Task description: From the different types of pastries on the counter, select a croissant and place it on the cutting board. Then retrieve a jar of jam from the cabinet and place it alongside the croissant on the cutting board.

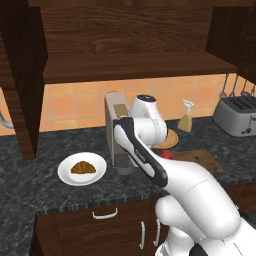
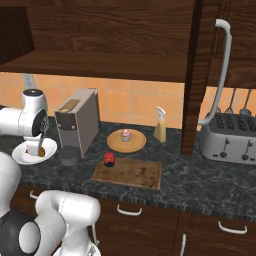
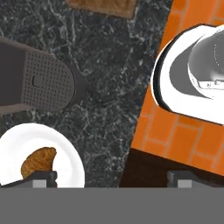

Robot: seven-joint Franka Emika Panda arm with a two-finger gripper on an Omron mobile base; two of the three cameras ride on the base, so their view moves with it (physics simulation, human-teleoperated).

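Croissant (image 1: 83, 168), cupcake (image 2: 126, 135): one each.

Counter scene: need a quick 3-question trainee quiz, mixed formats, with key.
1. True or false: the croissant already lies on the cutting board.
2. What sits on the round wooden plate? A) cupcake B) jar of jam C) spray bottle
3. Fill in: in the hand view, the fingers of the hand stand ___ (open/shut).

Key: 1 false, it lies on the white plate; 2 A; 3 open, with nothing between them.
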